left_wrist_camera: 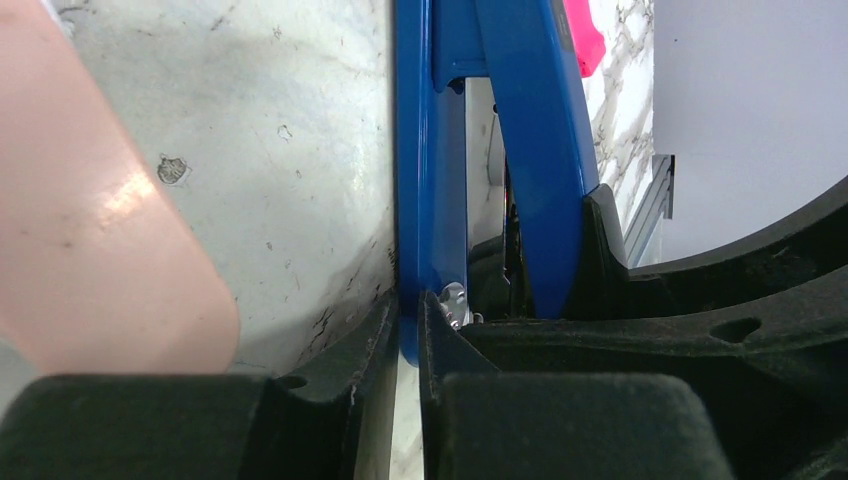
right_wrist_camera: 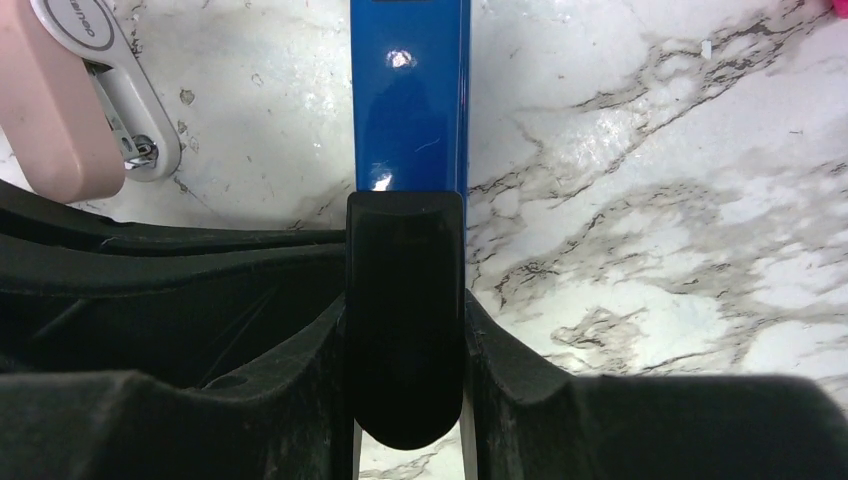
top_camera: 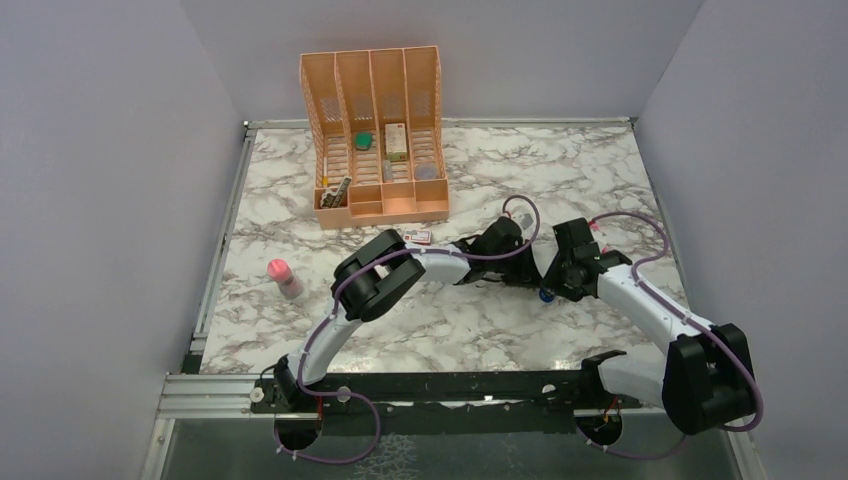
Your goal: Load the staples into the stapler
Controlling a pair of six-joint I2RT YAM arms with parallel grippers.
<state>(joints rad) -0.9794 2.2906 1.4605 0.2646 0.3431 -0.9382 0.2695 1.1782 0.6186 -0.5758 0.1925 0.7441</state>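
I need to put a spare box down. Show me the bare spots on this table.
The table is bare right of the organizer up to the right wall, and in the near strip between the two arm bases. Crowded: the middle, where the left hand and right hand both grip the stapler, with the staple box beside the left arm.

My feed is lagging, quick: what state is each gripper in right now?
Left gripper: closed on a thin blue part of the stapler.
Right gripper: closed on the stapler's black end.
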